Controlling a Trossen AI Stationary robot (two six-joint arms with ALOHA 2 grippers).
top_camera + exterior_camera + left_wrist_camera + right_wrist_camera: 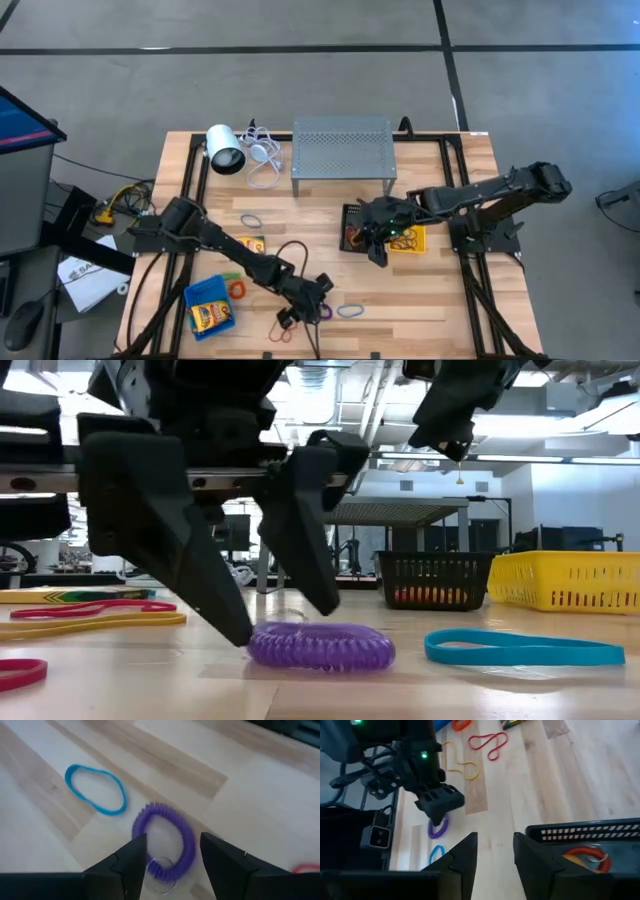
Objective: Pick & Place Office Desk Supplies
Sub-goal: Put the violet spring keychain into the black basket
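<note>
Left gripper [275, 622] spread, straddling purple coil band [320, 647] lying flat, bottom centre; right gripper [379, 248] empty, parted, far

no text, label, brand or number can be read anywhere in these views. the crayon box [211, 316] in the blue bin [193, 296] carries print, and so does the white paper [80, 276] beside the table's left edge, but both are too small and blurred to make out.
</note>
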